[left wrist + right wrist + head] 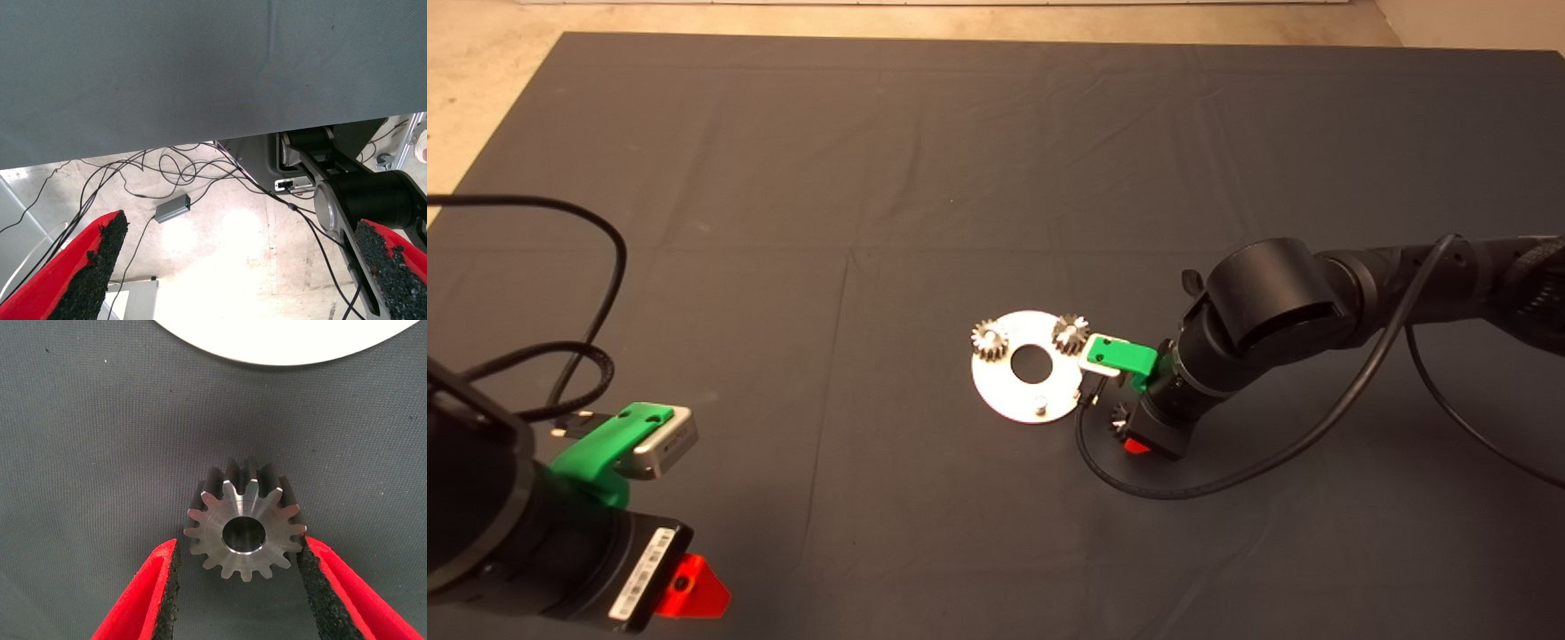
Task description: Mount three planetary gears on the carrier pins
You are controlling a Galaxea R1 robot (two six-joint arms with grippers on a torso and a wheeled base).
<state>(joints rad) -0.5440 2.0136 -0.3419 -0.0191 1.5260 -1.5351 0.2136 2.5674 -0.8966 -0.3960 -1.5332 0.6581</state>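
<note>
The right gripper (239, 587) is lowered just right of the flat round silver metal disc (1005, 391), its red fingers with rough black pads (319, 593) spread around a small dark-silver toothed gear (244, 535) lying on the dark woven mat (871, 222). Two more gears (990, 339) are seated on far pins; the near carrier pin (1040, 405) stands bare. The left gripper (240, 267) is parked near left, fingers apart. A white label on its body cannot be read.
</note>
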